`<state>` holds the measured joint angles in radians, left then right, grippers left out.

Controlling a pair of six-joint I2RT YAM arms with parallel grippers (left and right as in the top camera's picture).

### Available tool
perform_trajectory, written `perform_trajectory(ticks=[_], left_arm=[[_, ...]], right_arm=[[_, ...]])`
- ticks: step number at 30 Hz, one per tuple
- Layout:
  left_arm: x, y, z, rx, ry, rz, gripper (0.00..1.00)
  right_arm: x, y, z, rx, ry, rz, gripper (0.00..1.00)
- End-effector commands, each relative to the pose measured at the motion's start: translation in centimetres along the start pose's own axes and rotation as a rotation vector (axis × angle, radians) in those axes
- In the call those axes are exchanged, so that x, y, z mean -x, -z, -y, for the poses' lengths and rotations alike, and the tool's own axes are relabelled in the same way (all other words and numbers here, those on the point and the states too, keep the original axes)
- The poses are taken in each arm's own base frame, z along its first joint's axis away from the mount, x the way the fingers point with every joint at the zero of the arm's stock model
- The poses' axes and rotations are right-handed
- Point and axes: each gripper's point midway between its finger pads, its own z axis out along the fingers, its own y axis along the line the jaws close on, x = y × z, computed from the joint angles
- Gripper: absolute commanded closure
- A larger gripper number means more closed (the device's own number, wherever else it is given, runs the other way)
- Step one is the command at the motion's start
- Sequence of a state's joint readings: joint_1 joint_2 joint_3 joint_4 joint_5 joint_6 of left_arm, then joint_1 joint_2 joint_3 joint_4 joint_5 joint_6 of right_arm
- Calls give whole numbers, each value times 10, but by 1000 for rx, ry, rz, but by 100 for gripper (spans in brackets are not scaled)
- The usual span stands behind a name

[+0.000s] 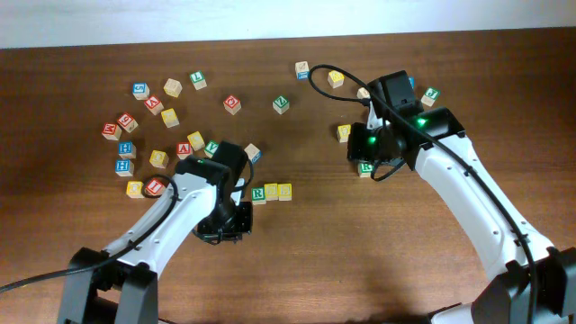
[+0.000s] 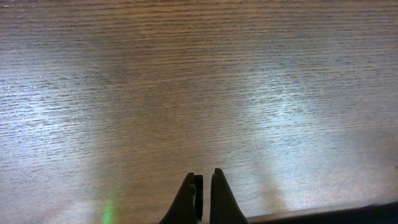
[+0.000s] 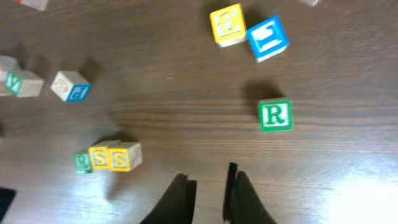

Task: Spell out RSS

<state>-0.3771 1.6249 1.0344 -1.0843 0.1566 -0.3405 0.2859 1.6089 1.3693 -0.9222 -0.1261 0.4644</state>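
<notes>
The green R cube (image 1: 258,193) and two yellow S cubes (image 1: 271,191) (image 1: 284,191) stand touching in a row, reading R, S, S, at the table's middle. The row also shows in the right wrist view: R (image 3: 82,162), S (image 3: 99,158), S (image 3: 121,157). My left gripper (image 1: 230,227) is below and left of the row; in the left wrist view (image 2: 204,176) its fingers are shut and empty over bare wood. My right gripper (image 1: 363,146) hangs to the right of the row; in the right wrist view (image 3: 208,177) it is open and empty.
A second green R cube (image 3: 275,116) (image 1: 365,167) lies near my right gripper, with a yellow cube (image 3: 227,25) and a blue cube (image 3: 267,37) beyond it. Several other letter cubes are scattered at the back left (image 1: 148,103) and back middle (image 1: 282,103).
</notes>
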Motion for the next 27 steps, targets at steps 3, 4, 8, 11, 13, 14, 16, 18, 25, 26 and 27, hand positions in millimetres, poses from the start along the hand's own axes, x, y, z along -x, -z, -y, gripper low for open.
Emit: perform_trajectory(ticks=[3, 4, 8, 11, 13, 14, 16, 18, 25, 26, 27], left_arm=[[-4, 2, 1, -10, 9, 5, 100], [-5, 1, 2, -11, 6, 0, 100], [-9, -1, 6, -6, 0, -6, 100], [-8, -2, 11, -7, -13, 2, 100], [-10, -3, 15, -5, -27, 1, 100], [-11, -3, 16, -4, -34, 0, 100], [-13, -4, 18, -2, -40, -3, 100], [-16, -4, 17, 4, -42, -16, 100], [-41, -20, 8, 15, -27, -104, 100], [-42, -20, 11, -2, -26, -111, 100], [-42, -20, 12, -11, -27, -111, 100]], right_arm=[[17, 10, 18, -118, 17, 92, 49], [17, 10, 18, -118, 16, 92, 18], [17, 10, 18, -118, 17, 91, 2], [17, 10, 18, -118, 16, 92, 2], [17, 10, 18, -118, 17, 91, 2], [17, 10, 18, -118, 17, 91, 2], [17, 10, 18, -117, 17, 92, 2], [17, 10, 18, -117, 17, 92, 2], [17, 10, 18, -117, 17, 92, 2], [17, 10, 18, -117, 17, 92, 2], [17, 10, 18, -117, 17, 92, 2]])
